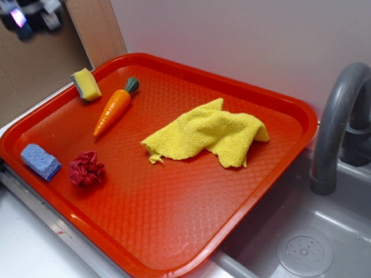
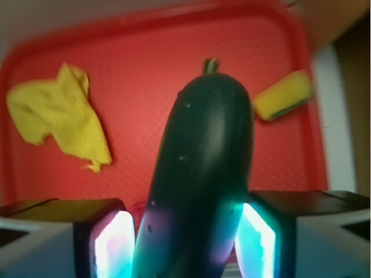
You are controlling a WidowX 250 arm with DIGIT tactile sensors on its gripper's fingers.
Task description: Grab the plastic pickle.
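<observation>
Wrist view gives you the answer on the grasp: the plastic pickle (image 2: 200,179) stands between the two lit pads (image 2: 114,246) of the gripper (image 2: 185,243), which is closed onto its lower part, pads pressed against both flanks. Its rounded upper end points away from the camera, over the red tray (image 2: 151,46).

Exterior view shows the gripper (image 1: 32,14) only as a blur at the top left corner of the picture, off the tray's far left corner, so you cannot confirm the hold from there. No pickle lies on the tray (image 1: 191,231) in that view, which fits it being up in the gripper.

On the tray you see the yellow cloth (image 1: 208,134) near the middle, the orange carrot (image 1: 115,108) toward the far left edge, the yellow sponge (image 1: 86,84) just beside its green top, the blue sponge (image 1: 40,161) at the near left corner and the dark red ball (image 1: 87,169) just beside it. A grey faucet (image 1: 339,127) rises off the right edge.

Your risk now, as I judge it, is slip. The pickle looks glossy and rounded, and the pads appear to hold it low, with much of its length free above them. A quick swing or any easing of the squeeze could let it pivot or squirt out. If it drops, it may roll toward the sink.
</observation>
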